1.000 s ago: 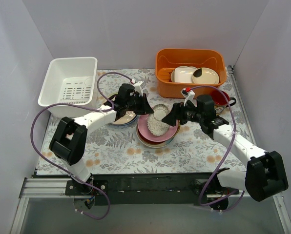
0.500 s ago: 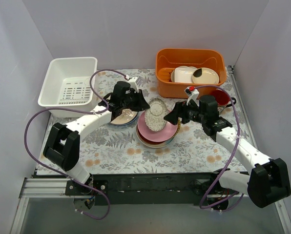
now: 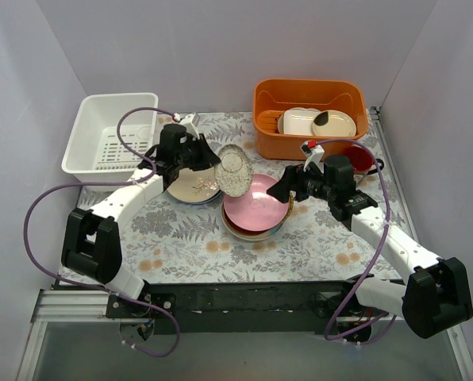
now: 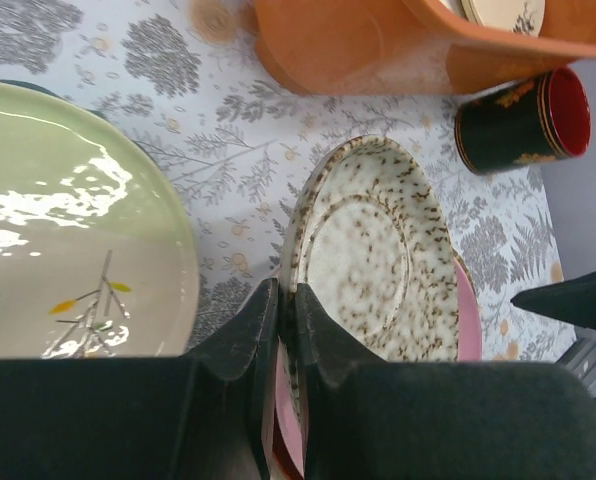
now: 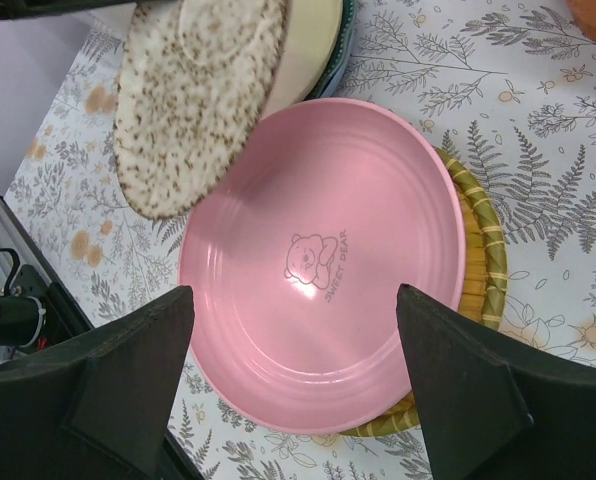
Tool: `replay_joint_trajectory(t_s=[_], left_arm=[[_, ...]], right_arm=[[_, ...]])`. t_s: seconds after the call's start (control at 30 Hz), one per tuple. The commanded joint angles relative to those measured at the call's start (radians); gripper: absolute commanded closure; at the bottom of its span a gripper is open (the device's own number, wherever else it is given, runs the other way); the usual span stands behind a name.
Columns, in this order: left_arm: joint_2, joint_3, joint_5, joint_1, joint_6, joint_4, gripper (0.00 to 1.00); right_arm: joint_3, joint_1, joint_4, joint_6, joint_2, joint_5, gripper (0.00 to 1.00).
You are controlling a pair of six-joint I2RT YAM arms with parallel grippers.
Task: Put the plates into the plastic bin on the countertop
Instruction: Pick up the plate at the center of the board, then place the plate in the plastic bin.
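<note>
Pink plate (image 5: 328,260) tops the stack at mid-table (image 3: 181,238), lying on the yellow woven plate (image 5: 478,240). The right gripper (image 3: 286,194) hovers at the stack's right edge, jaws spread wide and holding nothing. Just behind, the left gripper (image 4: 286,292) has its jaws pinching the rim of the speckled white plate (image 4: 363,255), held on edge in the air beside the leaf-sprig plate (image 4: 68,260); the white plastic bin (image 3: 119,98) sits at the far left.

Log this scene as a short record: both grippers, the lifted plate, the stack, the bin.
left gripper: shut on the rim of the speckled silvery-white round plate, held tilted on edge
right gripper: open, above the pink round plate topping the stack
white rectangular plastic bin: no plates inside
cream-green leaf-sprig plate: lying flat beside the stack
</note>
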State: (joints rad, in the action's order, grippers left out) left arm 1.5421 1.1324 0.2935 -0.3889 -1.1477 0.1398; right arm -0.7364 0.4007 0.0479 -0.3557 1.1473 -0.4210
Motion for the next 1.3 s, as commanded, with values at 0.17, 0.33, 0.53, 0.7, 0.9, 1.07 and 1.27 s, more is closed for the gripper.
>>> replay_joint_trajectory(t_s=[0.17, 0.33, 0.53, 0.7, 0.9, 1.07, 1.27], left_arm=[[-0.077, 0.092, -0.050, 0.105, -0.027, 0.024, 1.00], [-0.079, 0.121, -0.086, 0.142, -0.035, 0.041, 1.00], [-0.069, 0.161, -0.117, 0.182, -0.041, 0.072, 1.00], [-0.066, 0.185, -0.122, 0.238, -0.069, 0.083, 1.00], [-0.065, 0.216, -0.132, 0.308, -0.095, 0.103, 1.00], [-0.057, 0.239, -0.152, 0.370, -0.133, 0.119, 1.00], [-0.024, 0.274, -0.157, 0.456, -0.181, 0.162, 1.00]], right_arm=[[-0.003, -0.002, 0.000, 0.012, 0.020, 0.025, 0.11], [-0.008, -0.003, 0.000, 0.014, 0.034, 0.027, 0.11], [-0.020, -0.002, -0.006, 0.018, 0.051, 0.027, 0.11], [-0.026, -0.002, -0.011, 0.020, 0.061, 0.024, 0.11], [-0.032, -0.002, -0.020, 0.027, 0.071, 0.024, 0.11], [-0.040, -0.002, -0.029, 0.035, 0.078, 0.024, 0.11], [-0.050, -0.003, -0.040, 0.043, 0.086, 0.024, 0.11]])
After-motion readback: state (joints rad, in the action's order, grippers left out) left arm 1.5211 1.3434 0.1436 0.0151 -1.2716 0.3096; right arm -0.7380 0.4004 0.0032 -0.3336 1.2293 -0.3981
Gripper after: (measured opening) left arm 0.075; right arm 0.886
